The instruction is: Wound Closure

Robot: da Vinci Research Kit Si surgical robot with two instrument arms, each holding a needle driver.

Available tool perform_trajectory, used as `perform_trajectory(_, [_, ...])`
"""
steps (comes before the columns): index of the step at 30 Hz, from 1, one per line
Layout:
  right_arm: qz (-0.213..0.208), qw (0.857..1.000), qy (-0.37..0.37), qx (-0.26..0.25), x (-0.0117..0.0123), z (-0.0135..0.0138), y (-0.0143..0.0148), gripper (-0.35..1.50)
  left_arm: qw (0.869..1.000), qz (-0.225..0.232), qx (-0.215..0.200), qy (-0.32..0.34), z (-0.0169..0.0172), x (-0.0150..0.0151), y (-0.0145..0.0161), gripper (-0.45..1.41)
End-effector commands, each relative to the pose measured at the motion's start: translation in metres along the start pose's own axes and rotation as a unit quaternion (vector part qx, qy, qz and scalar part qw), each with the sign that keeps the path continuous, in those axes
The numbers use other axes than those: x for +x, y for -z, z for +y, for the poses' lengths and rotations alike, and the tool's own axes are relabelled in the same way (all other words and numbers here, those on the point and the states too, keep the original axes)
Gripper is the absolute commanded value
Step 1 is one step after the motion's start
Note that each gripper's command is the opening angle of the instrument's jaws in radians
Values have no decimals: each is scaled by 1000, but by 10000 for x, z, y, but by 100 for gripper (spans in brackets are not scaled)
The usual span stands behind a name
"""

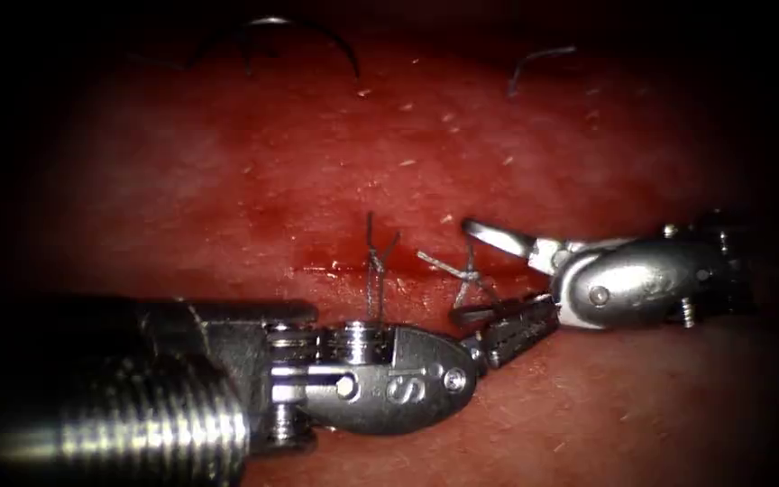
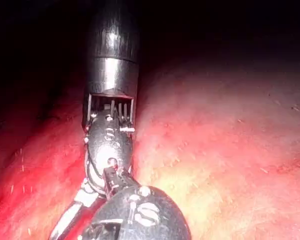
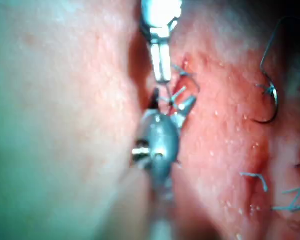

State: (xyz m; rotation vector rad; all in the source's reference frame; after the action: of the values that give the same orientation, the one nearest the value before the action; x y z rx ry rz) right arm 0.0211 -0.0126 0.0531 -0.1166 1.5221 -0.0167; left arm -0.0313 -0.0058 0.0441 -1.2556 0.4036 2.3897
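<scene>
The curved needle (image 1: 317, 32) lies free on the tissue (image 1: 227, 180) at the far upper left, held by neither tool; it also shows in the right wrist view as a dark arc (image 3: 271, 97). My right tool (image 1: 462, 271) comes in from the right with its jaws wide open around the crossed thread tails (image 1: 468, 278) of a stitch at the cut. My left tool (image 1: 538, 320) reaches in from the lower left. Its serrated jaws are shut, just under the right tool's lower jaw. I cannot see whether they pinch thread. A second stitch (image 1: 374, 271) stands to the left.
Red fluid (image 1: 331, 266) pools along the cut between the stitches. A loose cut thread end (image 1: 538, 59) lies at the far upper right. More cut ends (image 3: 255, 179) lie on the tissue near the needle. The left tool's thick shaft (image 1: 119, 406) covers the lower left.
</scene>
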Motion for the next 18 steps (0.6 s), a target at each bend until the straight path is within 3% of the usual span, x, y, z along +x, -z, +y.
perform_trajectory(1, [4,1000,0,1,-2,-5,-7,135,1000,1,0,0,0,0,-7,-45])
perform_trajectory(18, [14,1000,0,-13,19,-5,-21,135,1000,2,-1,1,-1,0,-8,-45])
